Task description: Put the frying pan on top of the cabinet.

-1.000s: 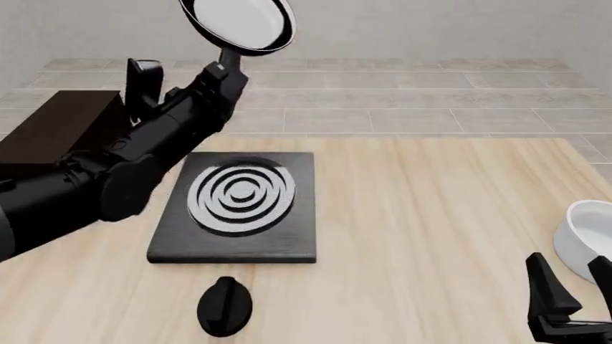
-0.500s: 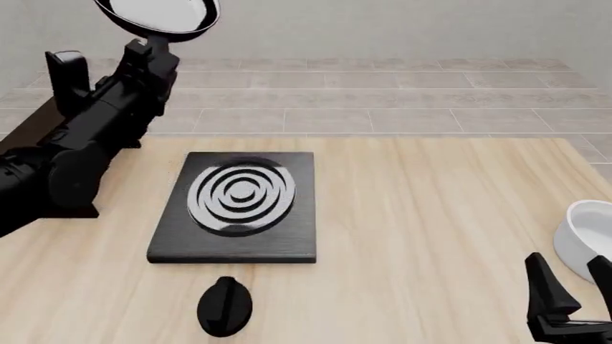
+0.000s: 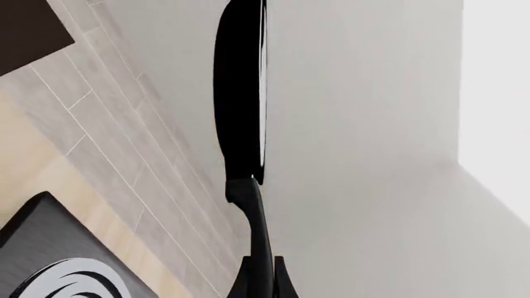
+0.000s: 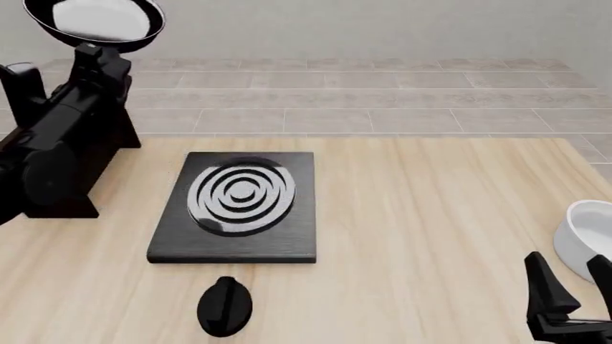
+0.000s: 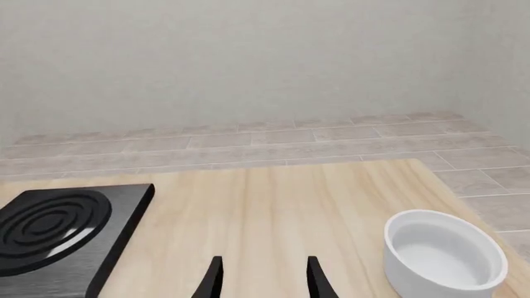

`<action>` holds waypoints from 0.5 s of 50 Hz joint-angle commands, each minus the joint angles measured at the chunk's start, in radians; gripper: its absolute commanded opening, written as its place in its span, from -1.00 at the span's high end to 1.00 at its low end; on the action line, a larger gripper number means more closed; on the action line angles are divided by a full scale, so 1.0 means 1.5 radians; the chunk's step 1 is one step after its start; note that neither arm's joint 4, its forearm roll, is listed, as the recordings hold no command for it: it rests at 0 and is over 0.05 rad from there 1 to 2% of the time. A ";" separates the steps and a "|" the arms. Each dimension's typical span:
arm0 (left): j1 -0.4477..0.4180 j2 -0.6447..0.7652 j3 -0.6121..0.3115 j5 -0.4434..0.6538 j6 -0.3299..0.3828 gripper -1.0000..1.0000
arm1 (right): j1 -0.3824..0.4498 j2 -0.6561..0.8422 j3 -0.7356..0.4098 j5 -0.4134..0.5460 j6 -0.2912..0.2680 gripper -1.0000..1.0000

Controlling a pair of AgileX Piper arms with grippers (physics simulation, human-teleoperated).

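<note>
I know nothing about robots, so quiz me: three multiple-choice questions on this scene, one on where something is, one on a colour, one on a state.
1. Where is the frying pan?
A. on the stove plate
B. held up in the air at the left
C. inside the bowl

2. What colour is the bowl?
A. white
B. red
C. black

3. How is the right gripper?
A. shut on the bowl
B. shut on a knob
C. open, holding nothing

Answers:
1 B: the left gripper holds its handle aloft.
2 A: it is plain white.
3 C: its fingers stand apart over bare table.
</note>
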 commanded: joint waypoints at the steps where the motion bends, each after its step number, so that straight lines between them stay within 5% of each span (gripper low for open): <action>1: 0.036 -0.001 -0.011 -0.019 -0.020 1.00 | 0.000 0.011 0.000 -0.010 0.000 -1.00; 25: 0.086 0.028 0.007 -0.052 -0.069 1.00 | 0.000 0.004 0.000 -0.002 0.002 -1.00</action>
